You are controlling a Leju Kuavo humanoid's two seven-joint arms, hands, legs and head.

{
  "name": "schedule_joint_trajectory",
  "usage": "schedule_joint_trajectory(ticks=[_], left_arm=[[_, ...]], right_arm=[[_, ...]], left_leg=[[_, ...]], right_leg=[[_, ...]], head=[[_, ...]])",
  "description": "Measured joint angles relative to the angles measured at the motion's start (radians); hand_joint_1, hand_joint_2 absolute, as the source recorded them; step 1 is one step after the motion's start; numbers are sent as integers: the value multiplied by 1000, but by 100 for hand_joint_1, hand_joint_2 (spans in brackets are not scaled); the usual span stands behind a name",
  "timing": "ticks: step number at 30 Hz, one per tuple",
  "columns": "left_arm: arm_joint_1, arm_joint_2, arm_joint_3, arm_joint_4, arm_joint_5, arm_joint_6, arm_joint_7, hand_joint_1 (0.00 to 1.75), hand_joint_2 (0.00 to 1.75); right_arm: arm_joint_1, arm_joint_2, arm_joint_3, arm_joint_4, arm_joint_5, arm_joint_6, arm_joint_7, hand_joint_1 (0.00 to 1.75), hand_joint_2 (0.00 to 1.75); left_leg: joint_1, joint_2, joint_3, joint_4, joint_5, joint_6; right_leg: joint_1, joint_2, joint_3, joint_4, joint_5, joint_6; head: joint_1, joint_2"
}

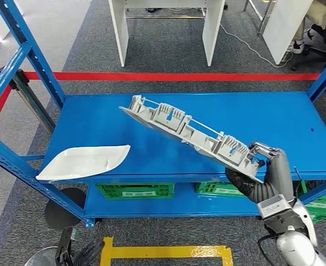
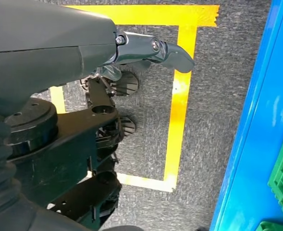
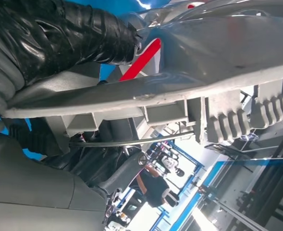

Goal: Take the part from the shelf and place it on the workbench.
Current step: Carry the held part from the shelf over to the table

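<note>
right hand (image 1: pixel 264 176) fingers clamp part (image 1: pixel 186 131) end, raised over shelf (image 1: pixel 90 119) | left hand (image 2: pixel 107 96) fingers apart, holding nothing

Part (image 1: pixel 194 133) — probably matt grey plastic; shelf (image 1: pixel 110 119) — glossy painted metal.

Part (image 1: pixel 194 130) raised over shelf (image 1: pixel 253 119), gripped at its right end by right hand (image 1: pixel 263 172); panel (image 1: pixel 83 161) at shelf's front left; crates (image 1: pixel 136 190) beneath.
</note>
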Motion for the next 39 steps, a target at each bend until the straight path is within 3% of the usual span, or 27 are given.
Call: schedule_joint_trajectory(ticks=[11, 14, 17, 19, 21, 22, 23, 24, 26, 28, 31, 33, 37, 38, 39], left_arm=[[0, -6, 22, 2, 1, 16, -7, 0, 0], [0, -6, 23, 2, -1, 18, -6, 0, 0], [-2, -7, 25, 2, -7, 21, -4, 0, 0], [-8, -10, 26, 2, -13, 22, 2, 0, 0], [-13, -11, 27, 2, -15, 16, 19, 0, 0], [-14, -12, 27, 2, -12, 8, 33, 0, 0], [-14, -12, 29, 3, -3, -8, 53, 0, 0], [-14, -13, 32, 3, 9, -27, 75, 0, 0], [-14, -16, 44, 3, 39, -75, 121, 0, 0], [-15, -16, 58, 4, 60, -110, 150, 0, 0], [-12, -15, 69, 5, 71, -128, 166, 0, 0], [-12, -14, 72, 5, 73, -130, 168, 0, 0], [-13, -13, 77, 6, 73, -130, 170, 0, 0], [-11, -13, 77, 6, 73, -130, 170, 0, 0], [-11, -13, 77, 6, 74, -130, 171, 0, 0]], right_arm=[[9, 0, -1, -16, -10, 0, 3, 175, 175], [11, 0, -1, -20, -13, 0, 4, 175, 175], [12, 0, -4, -29, -14, 0, 5, 175, 175], [12, -1, -8, -35, -14, -1, 5, 175, 175], [14, -1, -12, -37, -14, 0, 5, 175, 175], [16, -1, -13, -37, -14, 0, 5, 175, 175], [17, -1, -13, -37, -15, 2, 5, 175, 175], [16, -1, -13, -37, -17, 5, 4, 175, 175], [10, -1, -15, -36, -22, 12, 2, 175, 175], [3, 0, -16, -36, -27, 18, -1, 175, 175], [-2, 0, -17, -35, -31, 22, -3, 175, 175], [-4, -1, -18, -35, -31, 23, -3, 175, 175], [-6, 0, -18, -35, -31, 23, -3, 175, 175], [-6, 0, -18, -35, -31, 23, -3, 175, 175], [-6, 0, -18, -35, -31, 23, -3, 175, 175]], left_leg=[[-5, 0, -2, 6, -2, 3], [-7, -1, -6, 11, -4, 9], [-1, -3, -4, -1, 4, 21], [5, -5, -1, -11, 12, 30], [5, -9, -3, -11, 13, 33], [5, -12, -3, -10, 12, 32], [6, -15, -3, -9, 11, 31], [7, -18, -2, -6, 9, 28], [12, -26, 1, 1, 0, 16], [12, -33, -6, 14, -7, 1], [13, -37, -18, 22, -8, -14], [16, -29, -31, 53, -31, -22], [15, -19, -146, 287, -127, -24], [13, -19, -162, 313, -124, -20], [11, -19, -161, 300, -101, -13]], right_leg=[[-5, -1, -1, -1, 2, 3], [-7, -2, -1, -2, 4, 8], [-7, 2, -10, 6, -6, 16], [-8, 20, -50, 82, -51, 18], [-8, 34, -122, 226, -110, 20], [-9, 36, -153, 283, -122, 21], [-10, 36, -169, 303, -114, 22], [-11, 37, -164, 281, -86, 23], [-14, 41, -114, 156, -9, 26], [-13, 48, -67, 57, 24, 21], [-9, 50, -61, 42, 12, -1], [-8, 45, -59, 41, 10, -16], [2, 36, -55, 40, 6, -35], [7, 36, -54, 40, 5, -37], [12, 35, -51, 40, 3, -39]], head=[[0, 0], [0, 0], [1, 0], [4, 0], [6, 0], [7, 0], [7, 0], [7, 0], [8, 0], [10, 0], [8, 0], [5, 0], [1, 0], [1, 0], [1, 0]])
